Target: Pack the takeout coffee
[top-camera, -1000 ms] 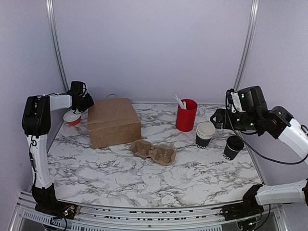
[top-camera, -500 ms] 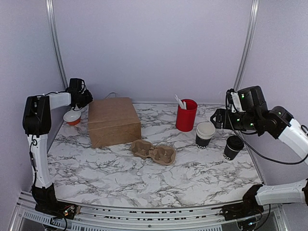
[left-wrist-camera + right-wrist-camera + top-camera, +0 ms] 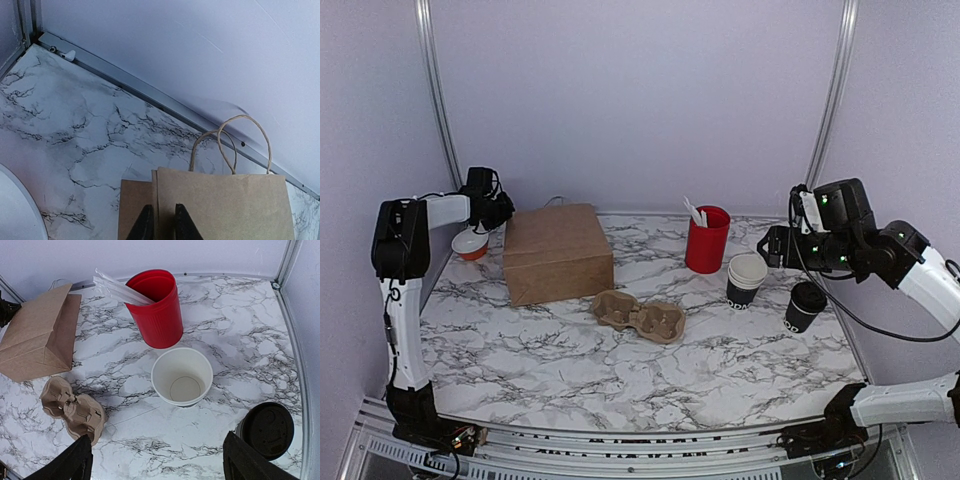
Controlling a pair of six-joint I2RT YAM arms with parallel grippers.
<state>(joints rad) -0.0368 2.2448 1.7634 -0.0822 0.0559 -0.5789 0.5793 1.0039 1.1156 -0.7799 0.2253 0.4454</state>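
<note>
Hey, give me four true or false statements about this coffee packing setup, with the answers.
The takeout coffee sits in the cup carrier. False: it stands on the table, right of the carrier.
The red cup holds white utensils. True.
The right hand is open and empty. True.
The paper bag stands upright. False: it lies on its side.
</note>
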